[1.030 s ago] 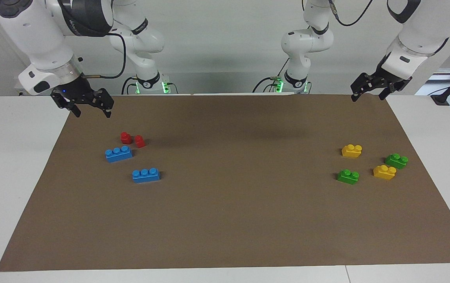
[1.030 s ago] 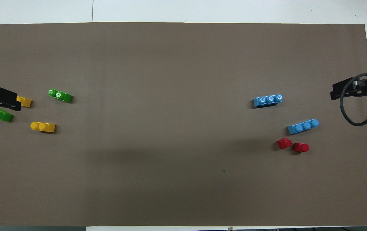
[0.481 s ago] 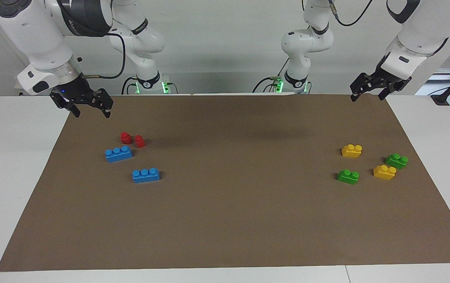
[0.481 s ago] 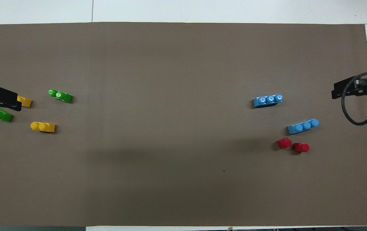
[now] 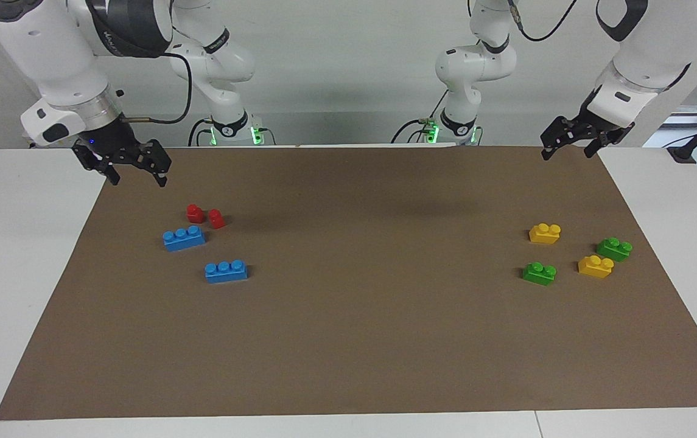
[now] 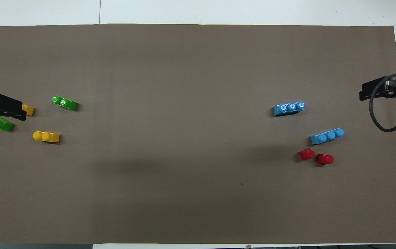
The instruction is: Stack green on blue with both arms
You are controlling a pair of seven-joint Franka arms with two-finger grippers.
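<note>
Facing view has us at the start of the job, with nothing stacked and nothing gripped. We carry our right gripper (image 5: 137,175) raised over the corner of the brown mat (image 5: 348,340) at the right arm's end of the table. Its fingers are spread wide and empty, which we judge to be readiness for a brick's width. Our left gripper (image 5: 568,151) hangs over the mat's corner at the left arm's end, its fingers also apart and holding nothing.

The bricks lie sorted by arm, which explains why both arms are needed. The green brick (image 5: 539,273) sits on the mat toward the left arm's end, farther from the robots than the yellow brick (image 5: 545,233). A second green brick (image 5: 614,249) lies just beside another yellow one (image 5: 595,266); we take the first for the brighter, but the difference is slight.

The blue brick (image 5: 226,271) rests flat, studs up, toward the right arm's end. Its twin (image 5: 184,237) lies nearer the robots, close to two small red pieces (image 5: 205,216).

Green and blue are well apart, so we judge that each arm must fetch from its own end and meet near the middle.

From overhead, the left gripper (image 6: 0,107) overlaps a yellow brick only because it is raised.
</note>
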